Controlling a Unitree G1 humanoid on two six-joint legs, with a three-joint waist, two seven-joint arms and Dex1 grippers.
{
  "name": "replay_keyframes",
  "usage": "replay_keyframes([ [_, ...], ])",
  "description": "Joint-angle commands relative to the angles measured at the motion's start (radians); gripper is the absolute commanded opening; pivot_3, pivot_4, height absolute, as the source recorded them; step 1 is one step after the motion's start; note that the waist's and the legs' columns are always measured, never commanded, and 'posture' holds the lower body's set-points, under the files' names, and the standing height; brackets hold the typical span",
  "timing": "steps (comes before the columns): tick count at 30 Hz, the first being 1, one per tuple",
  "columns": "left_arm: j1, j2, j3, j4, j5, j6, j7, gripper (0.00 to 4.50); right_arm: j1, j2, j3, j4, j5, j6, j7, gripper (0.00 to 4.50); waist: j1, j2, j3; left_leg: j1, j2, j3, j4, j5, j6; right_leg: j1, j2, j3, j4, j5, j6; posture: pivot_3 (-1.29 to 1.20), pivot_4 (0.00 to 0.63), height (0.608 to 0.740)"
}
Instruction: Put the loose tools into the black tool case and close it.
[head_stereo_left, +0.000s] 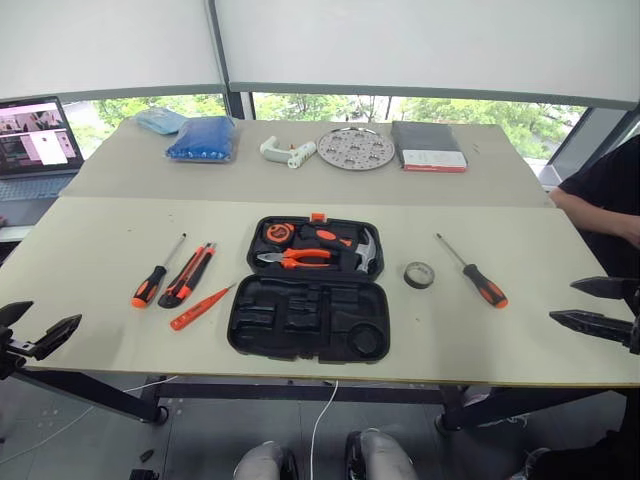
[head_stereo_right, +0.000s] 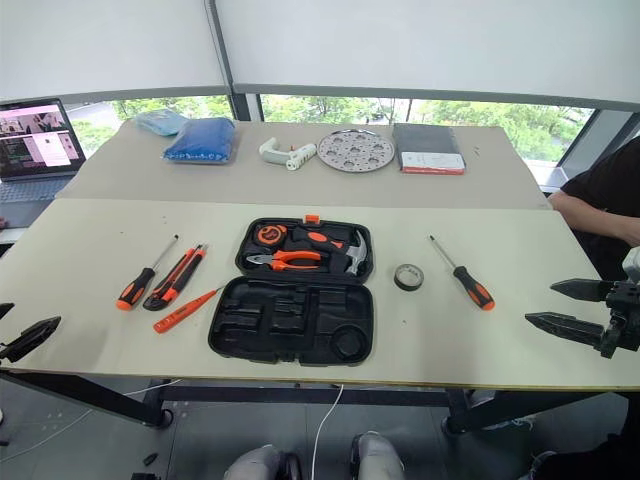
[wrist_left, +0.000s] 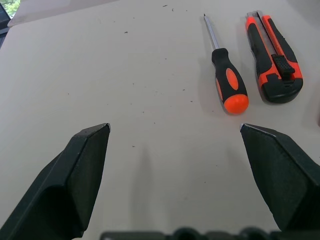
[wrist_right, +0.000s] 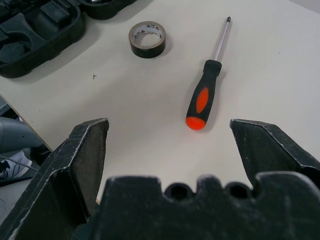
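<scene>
The black tool case (head_stereo_left: 308, 318) lies open at the table's middle, with pliers (head_stereo_left: 296, 258) and a hammer (head_stereo_left: 366, 250) in its far half. Left of it lie a screwdriver (head_stereo_left: 156, 273), a utility knife (head_stereo_left: 188, 276) and an orange tester screwdriver (head_stereo_left: 201, 307). To the right are a black tape roll (head_stereo_left: 419, 274) and a second screwdriver (head_stereo_left: 472, 271). My left gripper (head_stereo_left: 30, 330) hangs open off the front left edge, empty. At the right edge my right gripper (head_stereo_left: 600, 305) is open and empty too. The wrist views show the screwdriver (wrist_left: 226, 80) with the knife (wrist_left: 273, 57), and the other screwdriver (wrist_right: 205, 91) with the tape roll (wrist_right: 147, 38).
A laptop stands left of the tables; the far table carries a blue bag (head_stereo_left: 203, 139), a white part (head_stereo_left: 288, 151), a perforated metal disc (head_stereo_left: 356, 148) and a dark book with a red edge (head_stereo_left: 428, 146). A person's arm (head_stereo_left: 600, 205) rests at the right side.
</scene>
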Motion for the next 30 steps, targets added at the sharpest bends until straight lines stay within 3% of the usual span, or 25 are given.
replay_keyframes([
  [1, -0.003, 0.031, 0.021, -0.027, -0.002, 0.019, 0.004, 4.46, -0.011, 0.002, -0.021, 0.008, -0.013, -0.029, 0.001, 4.5, 0.0, 0.0, 0.0, 0.0, 0.0, 0.0, 0.0, 0.0, 0.0, 0.0, 0.0, 0.0, 0.0, 0.0, 0.0, 0.0, 0.15, 0.718],
  [5, -0.049, 0.056, -0.021, -0.07, -0.033, 0.154, 0.032, 4.46, -0.012, 0.014, -0.032, 0.0, -0.023, -0.069, -0.006, 4.5, 0.002, 0.0, 0.0, 0.0, 0.0, 0.0, 0.0, 0.0, 0.0, 0.0, 0.0, 0.0, 0.0, 0.0, 0.0, 0.0, 0.15, 0.718],
  [9, -0.252, 0.121, -0.173, -0.04, -0.02, 0.358, 0.125, 4.46, -0.095, 0.023, -0.004, -0.215, 0.101, 0.058, -0.018, 4.5, 0.01, 0.002, 0.001, 0.0, -0.001, 0.0, 0.0, 0.001, -0.002, 0.001, 0.0, 0.0, 0.001, 0.001, 0.001, 0.0, 0.15, 0.718],
  [16, -0.558, 0.137, -0.431, 0.103, 0.044, 0.51, 0.16, 4.46, -0.245, 0.05, 0.126, -0.457, 0.215, 0.149, -0.047, 4.5, 0.009, 0.001, 0.001, 0.001, 0.0, -0.001, -0.001, 0.002, -0.004, 0.002, 0.003, 0.0, 0.001, 0.001, 0.001, 0.0, 0.15, 0.718],
  [21, -0.677, 0.119, -0.596, 0.231, 0.121, 0.472, 0.107, 4.46, -0.383, 0.101, 0.243, -0.566, 0.258, 0.167, -0.079, 4.5, 0.007, 0.001, 0.002, -0.001, -0.002, 0.0, 0.0, 0.003, -0.003, 0.0, 0.004, -0.001, 0.001, 0.001, 0.001, 0.0, 0.15, 0.718],
  [30, -0.828, 0.038, -0.742, 0.516, 0.255, 0.308, 0.063, 4.46, -0.509, 0.172, 0.353, -0.627, 0.29, 0.202, -0.132, 4.5, 0.013, 0.001, 0.002, -0.009, -0.001, -0.001, 0.011, 0.003, -0.003, -0.004, 0.004, -0.004, 0.006, 0.001, 0.0, 0.0, 0.15, 0.718],
])
